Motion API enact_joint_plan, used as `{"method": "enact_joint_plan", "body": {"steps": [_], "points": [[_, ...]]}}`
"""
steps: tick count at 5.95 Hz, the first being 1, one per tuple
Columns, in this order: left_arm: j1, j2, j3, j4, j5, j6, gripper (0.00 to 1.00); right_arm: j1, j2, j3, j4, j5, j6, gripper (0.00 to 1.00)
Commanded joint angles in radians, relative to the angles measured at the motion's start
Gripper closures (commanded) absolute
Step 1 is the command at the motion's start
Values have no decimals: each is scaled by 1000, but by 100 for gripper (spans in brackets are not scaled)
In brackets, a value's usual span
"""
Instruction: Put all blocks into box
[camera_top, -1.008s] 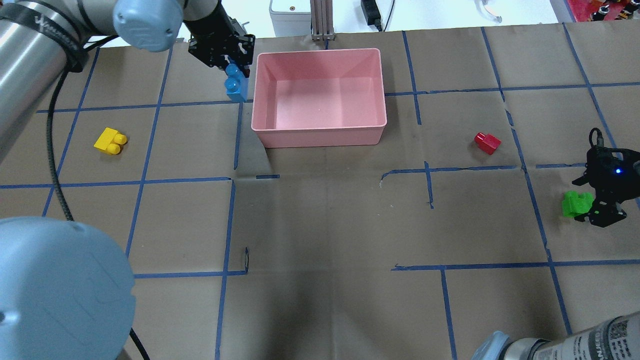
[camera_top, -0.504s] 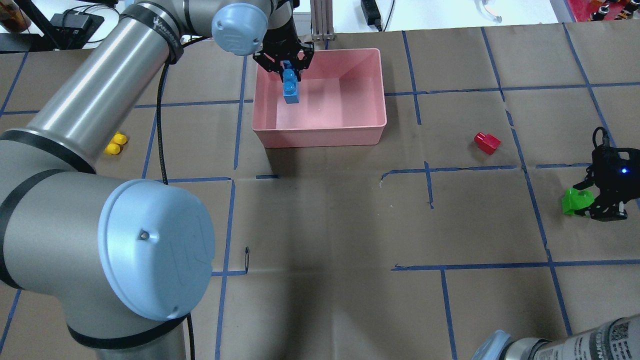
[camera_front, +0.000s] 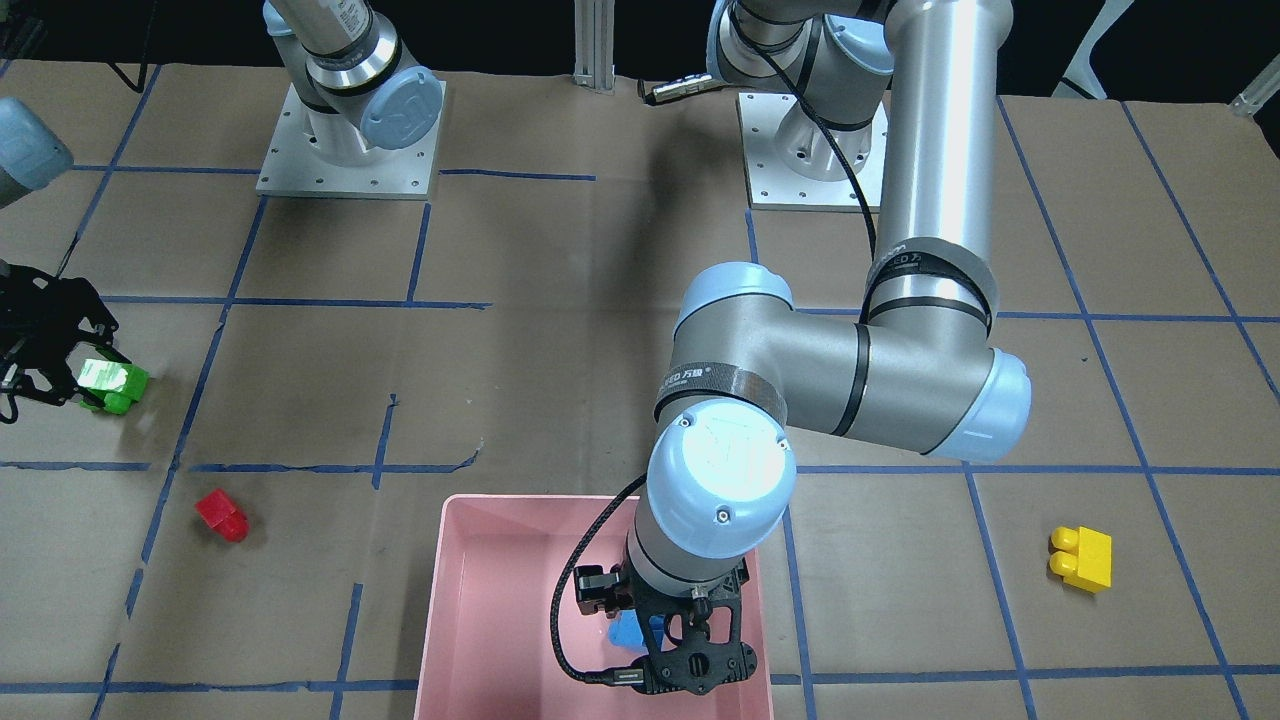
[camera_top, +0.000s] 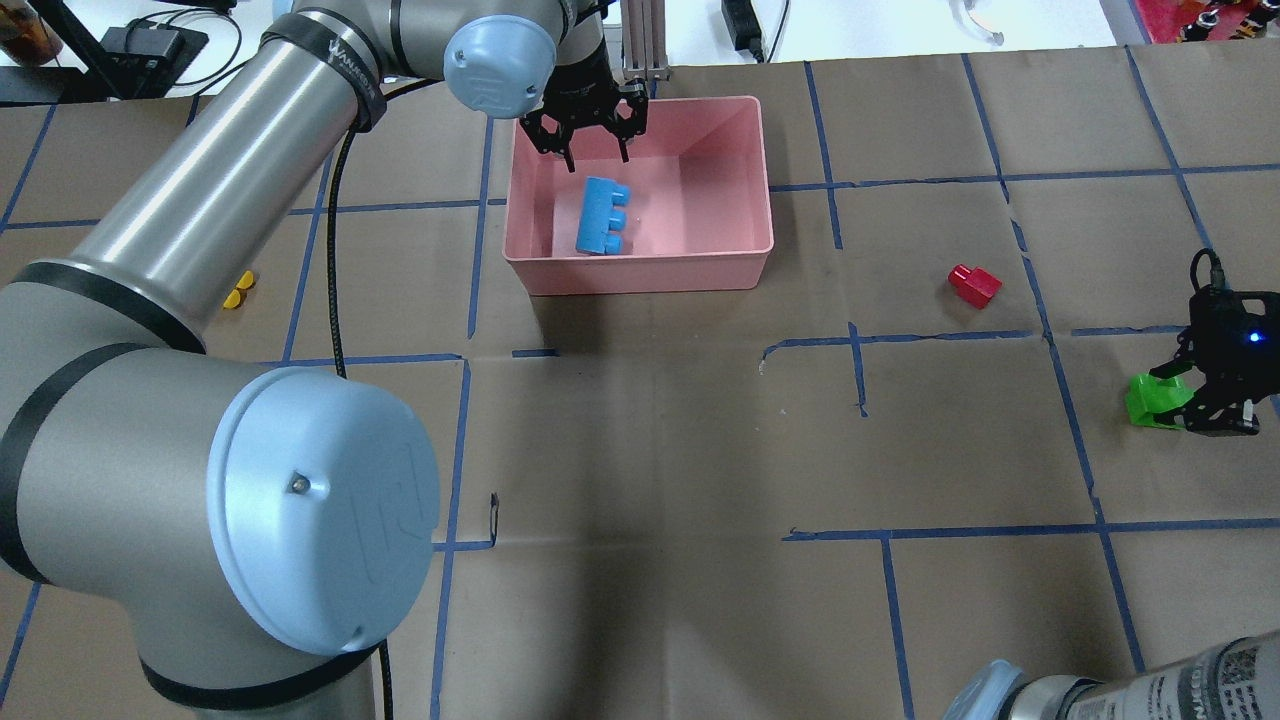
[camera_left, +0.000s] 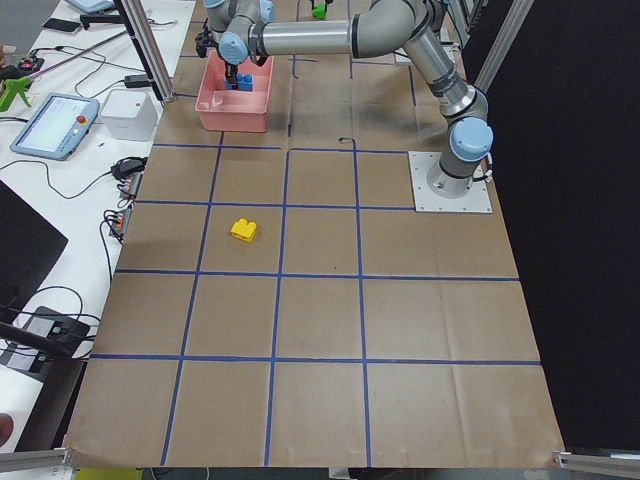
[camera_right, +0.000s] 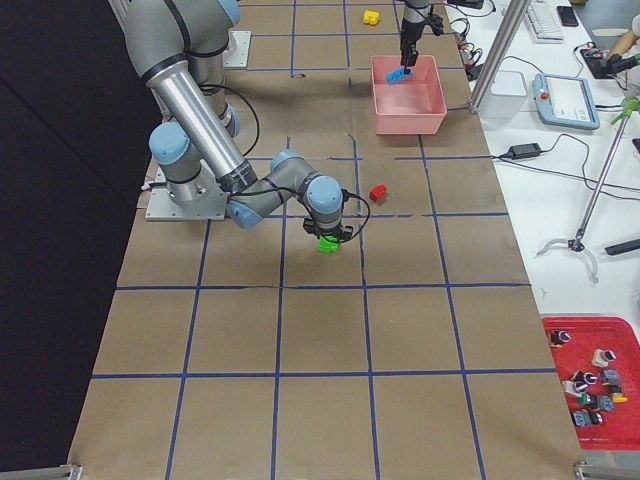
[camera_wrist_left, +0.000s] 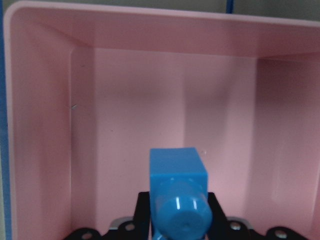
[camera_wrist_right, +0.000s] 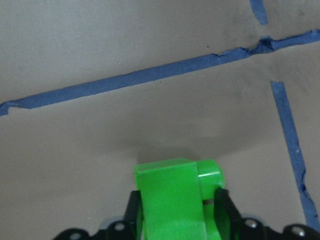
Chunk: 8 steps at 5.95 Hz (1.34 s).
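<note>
Right gripper (camera_wrist_right: 177, 212) clamped on green two-stud plastic brick (camera_top: 1148, 400). Small red plastic brick (camera_top: 975, 286) and yellow two-stud brick (camera_front: 1080, 558) loose on brown paper (camera_top: 650, 450). Light-blue three-stud brick (camera_top: 600, 216) lies inside shallow pink plastic tray (camera_top: 640, 275). Left gripper (camera_top: 597, 160) above it, jaws spread, empty.

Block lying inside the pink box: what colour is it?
The block is light blue, clearest in the overhead exterior view.
</note>
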Motion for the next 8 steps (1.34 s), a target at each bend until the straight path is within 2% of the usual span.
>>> {"method": "enact_joint_plan", "body": {"steps": [1, 2, 3, 5, 6, 8], "points": [[4, 48, -1, -1, 2, -26, 0, 2, -29, -21, 3, -9, 10, 86], [38, 106, -10, -18, 5, -16, 0, 3, -32, -31, 6, -7, 10, 91], [120, 155, -14, -44, 3, 25, 0, 5, -35, -35, 18, -3, 7, 94], [286, 233, -78, -108, 5, 281, 0, 34, -61, -85, 66, 8, 30, 97], [374, 279, -140, -111, 6, 422, 0, 104, -75, -146, 109, 51, 86, 97], [594, 325, -249, -108, 7, 713, 0, 278, -83, -298, 254, 74, 285, 97]]}}
